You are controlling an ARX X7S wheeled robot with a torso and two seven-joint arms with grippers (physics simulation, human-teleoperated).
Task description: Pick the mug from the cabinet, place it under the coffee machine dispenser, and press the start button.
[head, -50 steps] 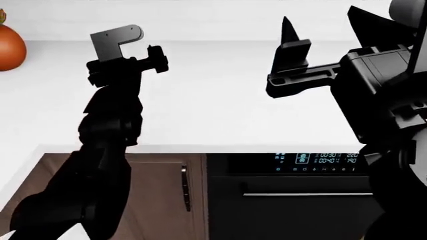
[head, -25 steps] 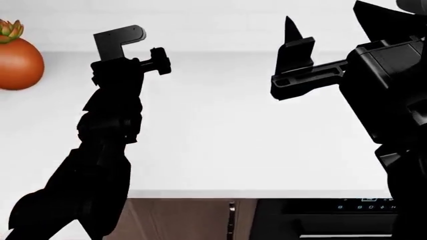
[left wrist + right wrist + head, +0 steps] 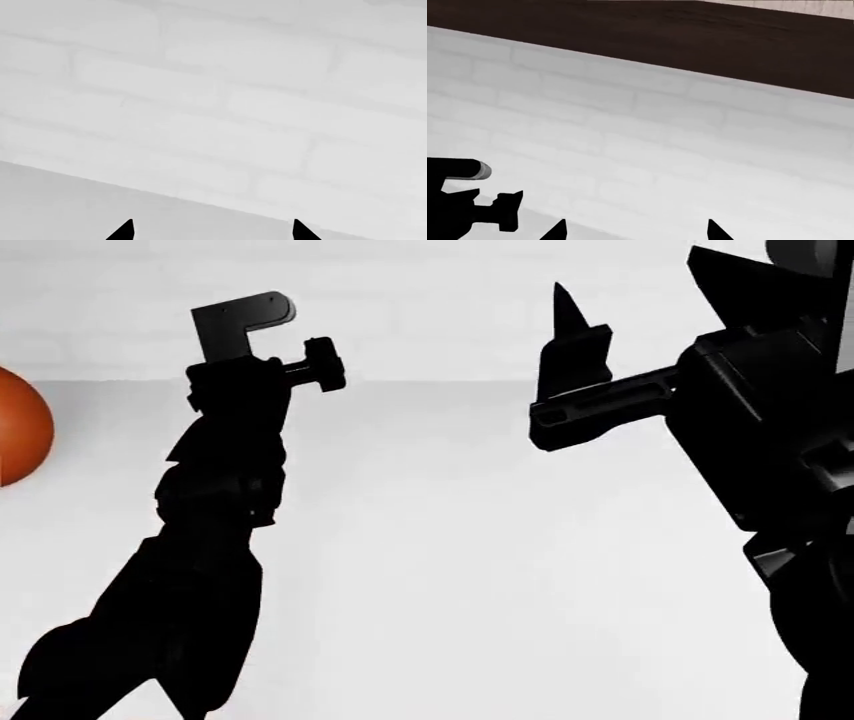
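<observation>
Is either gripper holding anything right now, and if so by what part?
Nothing is held: the left gripper and right gripper both show spread fingertips with only white brick wall between them.

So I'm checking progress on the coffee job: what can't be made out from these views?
- Mug, coffee machine, cabinet door: in no view.
- Orange round object: cut off by the head view's left edge.
- Left gripper and right gripper: only fingertips show in the wrist views, spread apart, holding nothing.
- Dark wood band: identity unclear.
</observation>
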